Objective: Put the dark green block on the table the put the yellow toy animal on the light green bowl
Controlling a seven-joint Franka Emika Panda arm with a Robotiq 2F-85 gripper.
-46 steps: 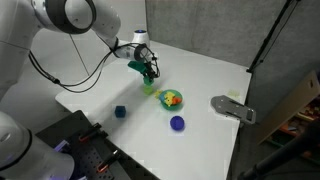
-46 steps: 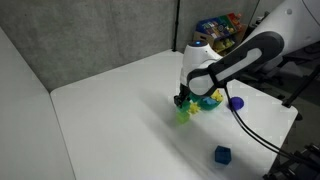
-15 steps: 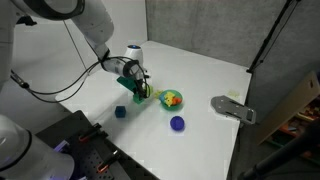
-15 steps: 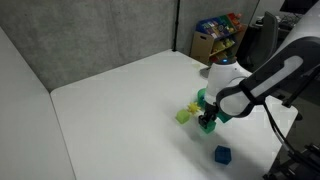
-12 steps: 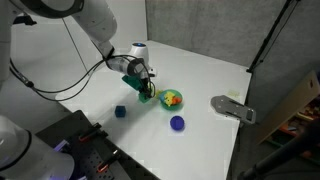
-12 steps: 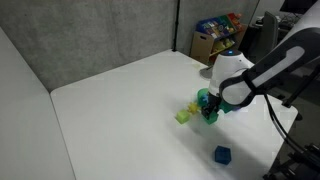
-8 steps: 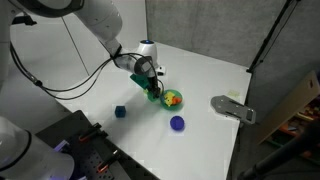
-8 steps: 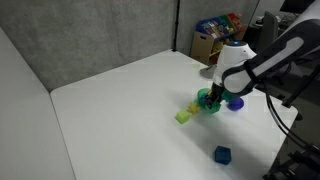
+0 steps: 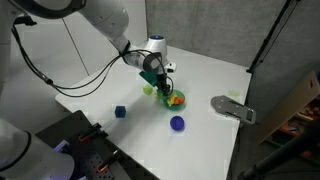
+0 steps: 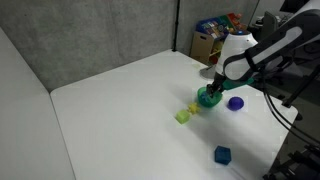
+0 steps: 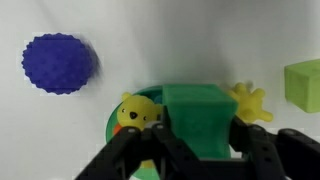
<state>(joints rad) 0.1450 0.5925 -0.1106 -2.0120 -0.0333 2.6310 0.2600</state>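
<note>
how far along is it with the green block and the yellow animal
Nothing looks finished yet. In hand: the gripper grips the dark green block above the wider green-rimmed bowl, not on the table. Left: set the block down, then move the yellow toy animal, lying outside the light green bowl, onto it.
</note>
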